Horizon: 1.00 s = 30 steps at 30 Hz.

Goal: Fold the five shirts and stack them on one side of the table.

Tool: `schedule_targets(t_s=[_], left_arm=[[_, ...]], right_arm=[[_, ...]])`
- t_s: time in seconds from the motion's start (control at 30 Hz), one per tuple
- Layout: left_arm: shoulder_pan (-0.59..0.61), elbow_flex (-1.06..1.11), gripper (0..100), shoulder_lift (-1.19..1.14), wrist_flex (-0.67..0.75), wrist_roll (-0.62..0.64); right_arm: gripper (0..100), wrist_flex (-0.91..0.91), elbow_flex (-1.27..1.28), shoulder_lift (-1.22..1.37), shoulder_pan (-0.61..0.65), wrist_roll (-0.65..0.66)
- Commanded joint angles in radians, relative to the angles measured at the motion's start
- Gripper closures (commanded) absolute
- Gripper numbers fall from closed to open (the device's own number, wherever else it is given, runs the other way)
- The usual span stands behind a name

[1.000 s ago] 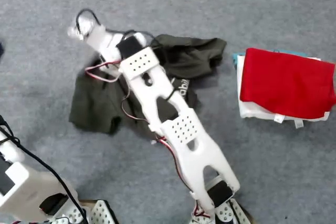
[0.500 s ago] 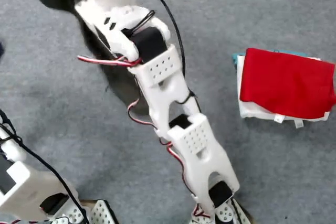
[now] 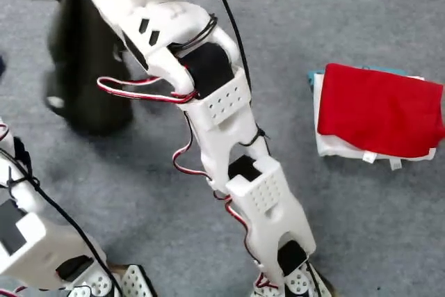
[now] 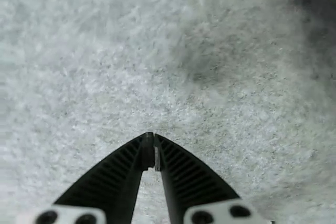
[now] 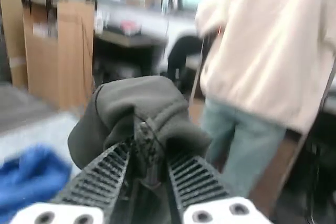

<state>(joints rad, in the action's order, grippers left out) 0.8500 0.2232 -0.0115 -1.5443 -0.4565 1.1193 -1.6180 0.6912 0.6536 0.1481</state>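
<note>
A dark olive shirt (image 3: 87, 67) hangs bunched above the table's far left, held up from its top by the right arm (image 3: 215, 102). In the right wrist view my right gripper (image 5: 143, 129) is shut on a gathered fold of that shirt (image 5: 136, 103), lifted well clear of the table. At the right side of the table sits a stack with a folded red shirt (image 3: 379, 109) on top, a white one (image 3: 334, 145) under it and a teal edge (image 3: 314, 76) below. My left gripper (image 4: 150, 139) is shut on nothing, low over bare grey table.
The grey felt table (image 3: 348, 227) is bare around the stack. The left arm's base (image 3: 35, 248) stands at the near left corner. A blue cloth (image 5: 31, 182) lies below the lifted shirt in the right wrist view.
The right arm has raised the olive shirt off the table and carried it up toward the far left; it went from lying spread out to hanging. The stack has not moved.
</note>
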Motion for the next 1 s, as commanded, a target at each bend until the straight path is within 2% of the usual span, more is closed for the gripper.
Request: schedule_targets(t_s=[0.0,0.13,0.27,0.43,0.53,0.63,0.8,0.97], left_arm=[[-0.015,-0.027,97,0.095,0.0,-0.048],[-0.07,-0.016,97,0.153,0.002,-0.086],[-0.179,0.082,97,0.207,0.069,-0.086],[-0.344,0.292,97,0.29,0.27,-0.087],[-0.41,0.392,97,0.313,0.407,-0.087],[-0.446,0.45,97,0.325,0.496,-0.124],[-0.493,0.47,97,0.325,0.489,-0.264],[-0.615,0.467,97,0.327,0.456,-0.293]], right_arm=[[98.5,0.16,-0.036,-0.067,-0.058,-0.011],[98.5,0.328,-0.036,-0.07,-0.167,-0.08],[98.5,0.485,-0.036,-0.067,-0.264,-0.094],[98.5,0.631,0.018,-0.021,-0.371,-0.089],[98.5,0.64,0.085,0.045,-0.466,-0.084],[98.5,0.641,0.137,0.108,-0.545,-0.021],[98.5,0.632,0.182,0.229,-0.608,0.08],[98.5,0.575,0.148,0.383,-0.62,0.091]])
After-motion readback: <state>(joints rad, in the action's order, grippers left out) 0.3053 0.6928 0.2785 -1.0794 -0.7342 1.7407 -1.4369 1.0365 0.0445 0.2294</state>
